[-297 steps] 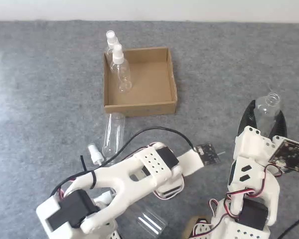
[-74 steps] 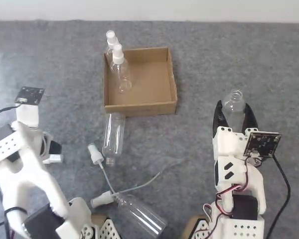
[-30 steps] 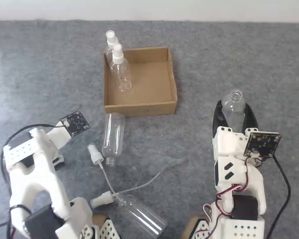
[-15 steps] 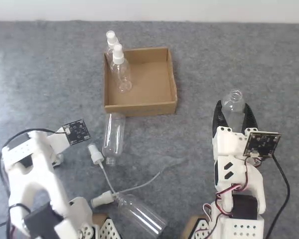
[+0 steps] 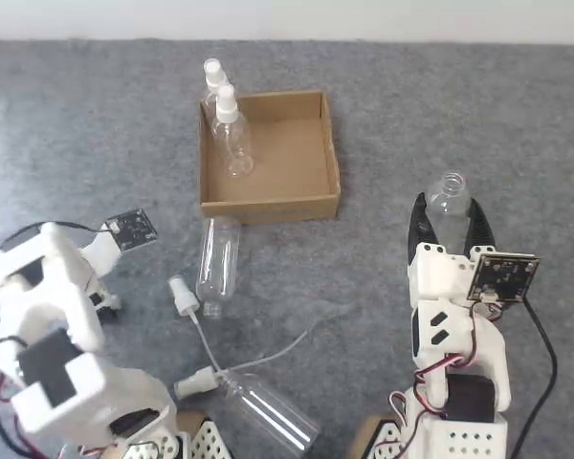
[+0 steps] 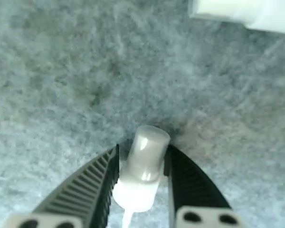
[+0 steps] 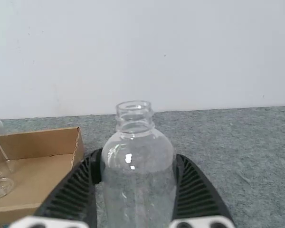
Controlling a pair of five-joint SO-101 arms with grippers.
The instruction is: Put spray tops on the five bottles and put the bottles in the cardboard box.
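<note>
My right gripper (image 5: 450, 218) (image 7: 137, 164) is shut on an upright clear bottle (image 5: 451, 194) (image 7: 137, 142) with an open neck, right of the cardboard box (image 5: 311, 203). My left gripper (image 5: 103, 302) (image 6: 141, 150) is low over the grey mat at the left. Its black fingers (image 6: 100, 183) are closing around a white spray top (image 6: 143, 164). One topped bottle (image 5: 231, 142) stands in the box's left corner and another (image 5: 210, 78) shows just behind that corner. A topless bottle (image 5: 218, 256) lies in front of the box.
A loose spray top (image 5: 183, 295) with its thin tube lies beside the lying bottle. Near the front edge another bottle (image 5: 271, 413) lies with a spray top (image 5: 197, 384) at its neck. Grey mat (image 5: 459, 105) spreads open right of the box.
My left arm has swung far to the left, its wrist settling over the spray top at the left. The right arm and its bottle have moved a little to the left.
</note>
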